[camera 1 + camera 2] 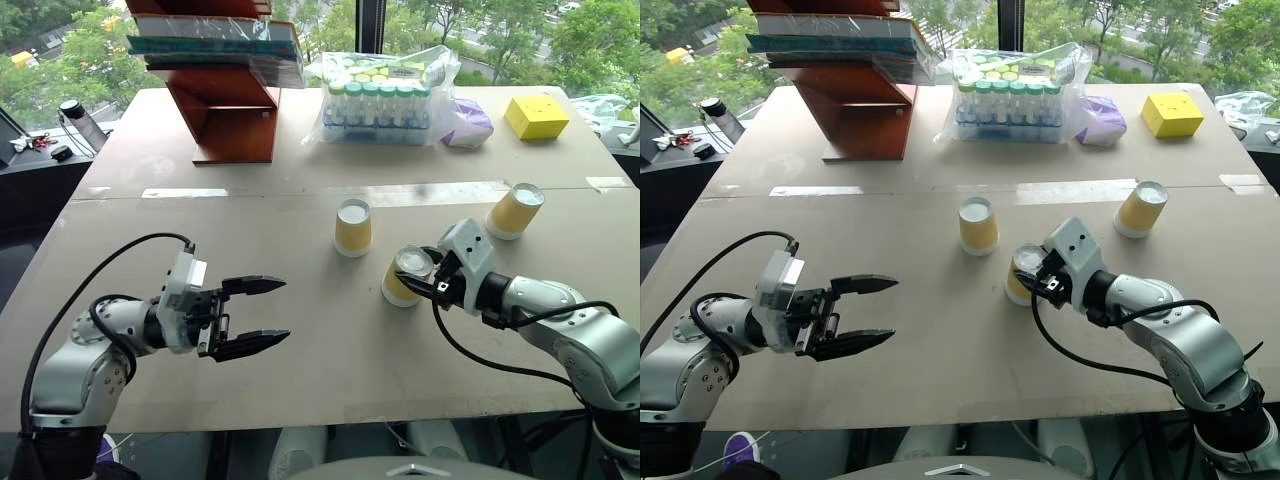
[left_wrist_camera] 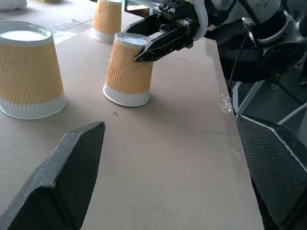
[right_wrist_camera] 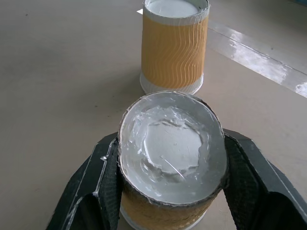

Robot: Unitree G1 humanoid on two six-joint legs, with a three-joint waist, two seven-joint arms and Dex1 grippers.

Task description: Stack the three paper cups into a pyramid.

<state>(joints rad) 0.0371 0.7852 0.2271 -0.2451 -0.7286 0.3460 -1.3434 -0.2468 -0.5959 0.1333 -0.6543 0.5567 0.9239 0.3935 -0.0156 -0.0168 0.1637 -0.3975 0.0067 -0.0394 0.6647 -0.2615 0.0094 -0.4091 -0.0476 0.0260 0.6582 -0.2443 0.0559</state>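
Observation:
Three yellow paper cups stand upside down on the table. The nearest cup (image 1: 403,280) sits between the fingers of my right gripper (image 1: 420,272), whose pads (image 3: 108,187) press its upper sides; its white bottom looks squeezed slightly oval. A second cup (image 1: 352,227) stands just behind it to the left. The third cup (image 1: 515,211) stands apart at the right, flat on its rim. My left gripper (image 1: 268,312) hovers open and empty at the left, pointing toward the cups, well short of them.
At the back of the table (image 1: 300,370) stand a red-brown stand (image 1: 225,110) with stacked boxes, a clear pack of green-capped bottles (image 1: 380,100), a purple bag (image 1: 466,125) and a yellow block (image 1: 536,116). A dark bottle (image 1: 82,125) stands off the table's left.

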